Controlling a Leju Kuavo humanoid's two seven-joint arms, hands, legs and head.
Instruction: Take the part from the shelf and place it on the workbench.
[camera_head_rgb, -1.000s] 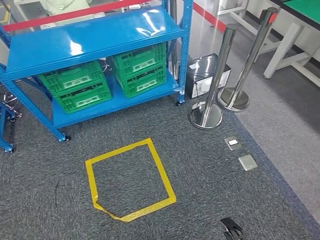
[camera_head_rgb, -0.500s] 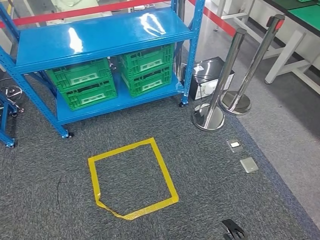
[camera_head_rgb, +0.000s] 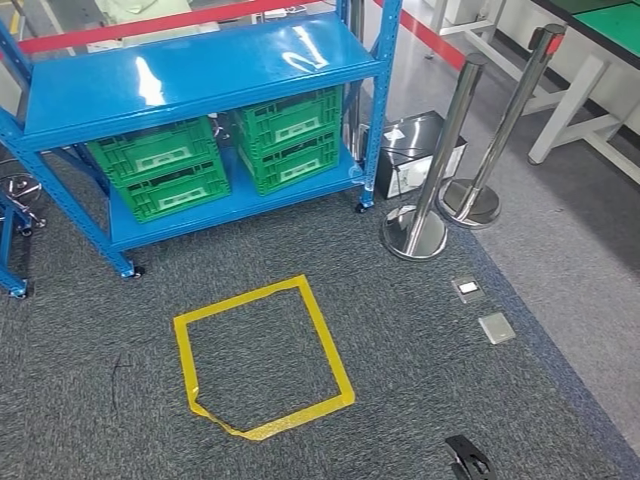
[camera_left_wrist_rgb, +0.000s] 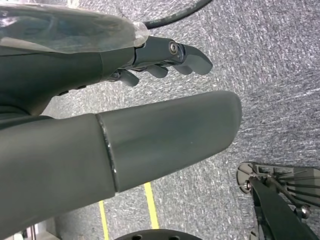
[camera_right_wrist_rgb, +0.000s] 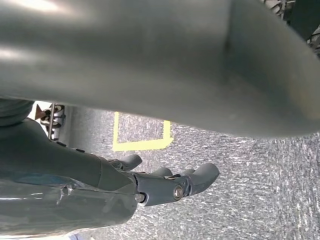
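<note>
Your view has swung slightly since a moment ago, so the camera moved, not the blue shelf (camera_head_rgb: 189, 75). From the left: your left hand (camera_left_wrist_rgb: 124, 135) hangs empty, fingers apart. No part shows; it may sit in a green crate (camera_head_rgb: 155, 170). Right hand (camera_right_wrist_rgb: 158, 185) hangs empty too, workbench (camera_head_rgb: 604, 30) far right. You've yet to reach the shelf
</note>
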